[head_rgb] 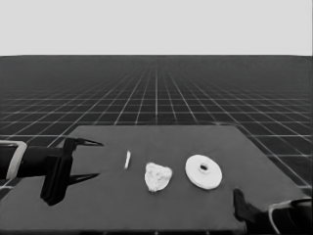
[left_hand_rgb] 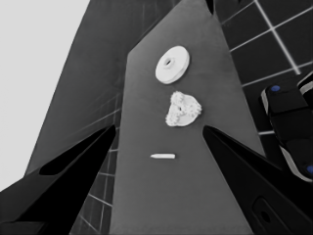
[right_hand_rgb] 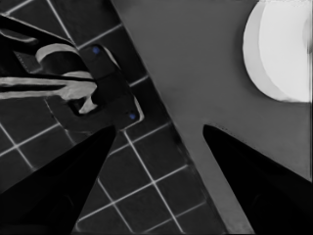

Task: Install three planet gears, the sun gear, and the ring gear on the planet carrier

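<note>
Near the table's middle lies a knobbly white cluster (head_rgb: 158, 176) (left_hand_rgb: 182, 109): small toothed gears sitting close together on the smaller round part, which they mostly hide. To its right the larger round part (head_rgb: 203, 171) (left_hand_rgb: 172, 64) (right_hand_rgb: 283, 54) lies flat by itself, with a dark hole in its middle. My left gripper (head_rgb: 99, 158) (left_hand_rgb: 159, 128) waits open over the table's left end, holding nothing. My right gripper (head_rgb: 238, 198) (right_hand_rgb: 159, 127) is parked open at the table's near right corner, just short of the larger round part.
A thin white piece (head_rgb: 127, 159) (left_hand_rgb: 163, 156) lies between the left gripper and the gear cluster. In the right wrist view, dark machinery with blue lights (right_hand_rgb: 105, 83) stands past the table's edge (right_hand_rgb: 161, 122).
</note>
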Action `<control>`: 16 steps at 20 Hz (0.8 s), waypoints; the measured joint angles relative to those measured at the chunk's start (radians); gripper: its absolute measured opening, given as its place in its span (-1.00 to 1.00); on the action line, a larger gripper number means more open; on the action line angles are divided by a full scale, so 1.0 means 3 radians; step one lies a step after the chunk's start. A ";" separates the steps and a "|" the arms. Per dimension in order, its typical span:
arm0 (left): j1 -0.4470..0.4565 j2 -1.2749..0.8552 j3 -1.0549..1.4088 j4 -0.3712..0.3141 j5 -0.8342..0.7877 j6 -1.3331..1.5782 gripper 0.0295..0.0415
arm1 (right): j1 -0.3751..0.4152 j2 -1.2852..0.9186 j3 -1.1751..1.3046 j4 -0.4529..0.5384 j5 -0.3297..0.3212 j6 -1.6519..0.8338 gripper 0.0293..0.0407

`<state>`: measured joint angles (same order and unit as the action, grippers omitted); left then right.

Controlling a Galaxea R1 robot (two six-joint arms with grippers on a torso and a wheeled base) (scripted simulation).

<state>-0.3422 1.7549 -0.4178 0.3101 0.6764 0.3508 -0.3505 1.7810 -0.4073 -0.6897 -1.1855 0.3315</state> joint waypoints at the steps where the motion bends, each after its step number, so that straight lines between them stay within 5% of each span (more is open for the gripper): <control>1: 0.0000 0.0000 0.0000 0.0000 0.0000 0.0000 0.49 | -0.0006 -0.0031 0.0029 -0.0011 0.0007 -0.0021 0.61; 2: 0.0000 0.0000 0.0000 0.0000 0.0000 0.0000 0.49 | -0.0010 -0.0048 0.0045 -0.0017 0.0012 -0.0034 0.61; 3: 0.0000 0.0000 0.0000 0.0000 0.0000 0.0000 0.49 | 0.1031 0.0720 -0.0732 0.1257 -0.0666 0.1310 0.82; 4: 0.0000 0.0000 0.0000 0.0000 0.0000 0.0000 0.49 | 0.1377 0.1304 -0.1678 0.1658 -0.0823 0.1823 0.75; 7: 0.0000 0.0000 0.0000 0.0000 0.0000 0.0000 0.49 | 0.1424 0.2010 -0.3127 0.1916 -0.1015 0.2102 0.63; 12: 0.0000 0.0000 0.0000 0.0000 0.0000 0.0000 0.49 | 0.1416 0.2227 -0.3588 0.1967 -0.1067 0.2103 0.61; 14: 0.0000 0.0000 0.0000 0.0000 0.0000 0.0000 0.49 | 0.0988 0.2316 -0.3793 0.1625 -0.0811 0.2032 0.61; 16: 0.0000 0.0000 0.0000 0.0000 0.0000 0.0000 0.49 | 0.0837 0.2375 -0.3924 0.1523 -0.0711 0.1984 0.61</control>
<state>-0.3422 1.7549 -0.4178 0.3101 0.6764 0.3508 -0.0994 2.4934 -1.5846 -0.2329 -1.3988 0.9267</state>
